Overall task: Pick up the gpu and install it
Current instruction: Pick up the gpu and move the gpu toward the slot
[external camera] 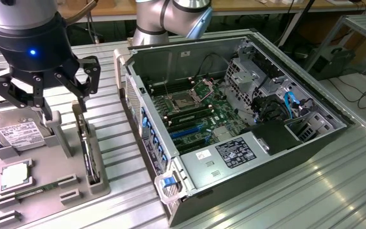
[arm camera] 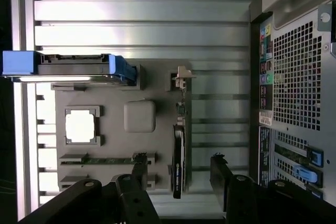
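Exterior view: the gripper [external camera: 62, 102] is seen at upper left, jaws spread apart, nothing gripped. It is held above the gpu [external camera: 87, 148], which is stood on edge in the holder [external camera: 49, 163], lower left, likely so it can be straddled.

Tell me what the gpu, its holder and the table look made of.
gpu: dark matte circuit board, with a pale bracket, seemingly metal.
holder: matte grey, probably plastic.
table: ribbed reflective slats, likely aluminium.
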Controlling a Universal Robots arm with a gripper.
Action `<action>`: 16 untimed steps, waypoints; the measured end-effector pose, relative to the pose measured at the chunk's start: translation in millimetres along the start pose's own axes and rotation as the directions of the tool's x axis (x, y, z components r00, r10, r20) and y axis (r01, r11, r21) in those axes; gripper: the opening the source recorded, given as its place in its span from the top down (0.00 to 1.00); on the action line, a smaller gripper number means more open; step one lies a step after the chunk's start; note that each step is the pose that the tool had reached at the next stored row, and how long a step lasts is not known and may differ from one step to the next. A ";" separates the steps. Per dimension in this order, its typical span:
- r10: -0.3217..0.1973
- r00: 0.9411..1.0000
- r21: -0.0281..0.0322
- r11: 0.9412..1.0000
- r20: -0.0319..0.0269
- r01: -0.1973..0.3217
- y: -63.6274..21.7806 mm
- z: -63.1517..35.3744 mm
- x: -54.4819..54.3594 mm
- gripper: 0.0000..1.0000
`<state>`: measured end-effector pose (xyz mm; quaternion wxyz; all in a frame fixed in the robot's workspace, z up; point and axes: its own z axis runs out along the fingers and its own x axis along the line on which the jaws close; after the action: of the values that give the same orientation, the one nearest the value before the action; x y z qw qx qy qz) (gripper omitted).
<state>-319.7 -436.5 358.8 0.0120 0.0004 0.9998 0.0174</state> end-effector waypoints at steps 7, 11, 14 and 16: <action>-0.008 1.000 0.000 1.000 0.000 0.008 -0.2 6.7 0.0 0.40; -0.013 1.000 0.000 1.000 0.000 0.013 -0.4 13.4 0.2 0.40; -0.018 1.000 0.000 1.000 -0.001 0.018 -0.6 17.3 0.2 0.40; -0.021 1.000 0.000 1.000 -0.001 0.021 -0.6 18.4 0.2 0.40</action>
<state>-319.5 -436.5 340.4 0.0117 -0.0103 0.9997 0.0175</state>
